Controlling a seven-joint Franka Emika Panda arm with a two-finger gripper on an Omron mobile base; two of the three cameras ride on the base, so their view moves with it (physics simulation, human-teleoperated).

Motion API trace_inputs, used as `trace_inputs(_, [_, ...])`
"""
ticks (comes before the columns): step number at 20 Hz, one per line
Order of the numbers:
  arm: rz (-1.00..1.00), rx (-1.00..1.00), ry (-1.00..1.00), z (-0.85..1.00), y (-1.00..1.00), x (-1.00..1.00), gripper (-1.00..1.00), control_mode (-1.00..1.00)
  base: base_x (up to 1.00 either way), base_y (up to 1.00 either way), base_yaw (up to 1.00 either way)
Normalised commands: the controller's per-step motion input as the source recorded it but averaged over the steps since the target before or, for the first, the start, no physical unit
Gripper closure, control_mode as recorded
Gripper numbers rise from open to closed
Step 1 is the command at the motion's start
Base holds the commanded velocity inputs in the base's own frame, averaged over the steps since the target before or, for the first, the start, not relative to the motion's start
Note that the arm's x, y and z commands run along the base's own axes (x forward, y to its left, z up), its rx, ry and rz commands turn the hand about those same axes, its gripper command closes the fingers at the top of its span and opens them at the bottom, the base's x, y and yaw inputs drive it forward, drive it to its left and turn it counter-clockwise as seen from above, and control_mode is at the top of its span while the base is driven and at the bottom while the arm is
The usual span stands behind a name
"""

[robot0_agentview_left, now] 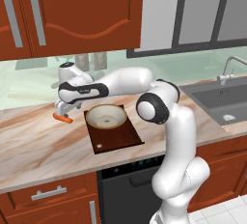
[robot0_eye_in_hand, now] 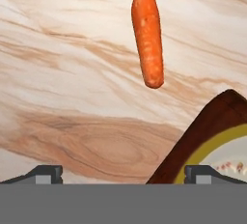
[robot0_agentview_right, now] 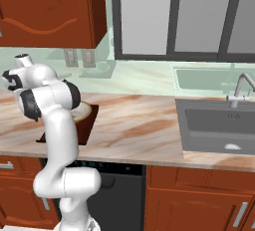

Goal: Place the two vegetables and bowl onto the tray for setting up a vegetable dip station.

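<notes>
A white robot arm holds its claw (robot0_agentview_left: pixel 61 108) spread and empty just above a small orange carrot (robot0_eye_in_hand: pixel 148 38), which lies on the marbled counter (robot0_agentview_left: pixel 34 146) just beside the dark tray (robot0_agentview_left: pixel 118 138). The bowl (robot0_agentview_left: pixel 106 116) already sits on the tray. Risk — the round carrot may roll away if one fingertip touches first. Red-brown cabinets hang above the tray; a sink (robot0_agentview_right: pixel 219 125) lies well apart from it.

Rendered home kitchen, marble-look counter (robot0_agentview_left: pixel 38 141), red-brown wood cabinets (robot0_agentview_left: pixel 72 10) above and below, steel sink (robot0_agentview_right: pixel 219 125) with faucet (robot0_agentview_right: pixel 241 88), dishwasher (robot0_agentview_left: pixel 128 189), wall outlets (robot0_agentview_right: pixel 79 58), window (robot0_agentview_right: pixel 189 16)
</notes>
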Motion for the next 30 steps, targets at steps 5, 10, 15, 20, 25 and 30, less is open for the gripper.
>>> trace_inputs(5, [-0.01, 0.0, 0.0, -0.09, 0.05, 0.12, -1.0, -1.0, 0.0, 0.0, 0.0])
trace_inputs(10, [-0.02, 0.0, 0.0, -0.09, 0.05, 0.14, -1.0, -1.0, 0.0, 0.0, 0.0])
trace_inputs(15, [-0.02, 0.0, 0.0, -0.09, 0.04, 0.12, -1.0, -1.0, 0.0, 0.0, 0.0])
trace_inputs(20, [-0.03, 0.0, 0.0, -0.11, 0.1, 0.12, -1.0, -1.0, 0.0, 0.0, 0.0])
trace_inputs(25, [-0.04, 0.0, 0.0, -0.14, 0.08, 0.1, -1.0, -1.0, 0.0, 0.0, 0.0])
trace_inputs(30, [-0.03, 0.0, 0.0, -0.12, 0.06, 0.12, -1.0, -1.0, 0.0, 0.0, 0.0])
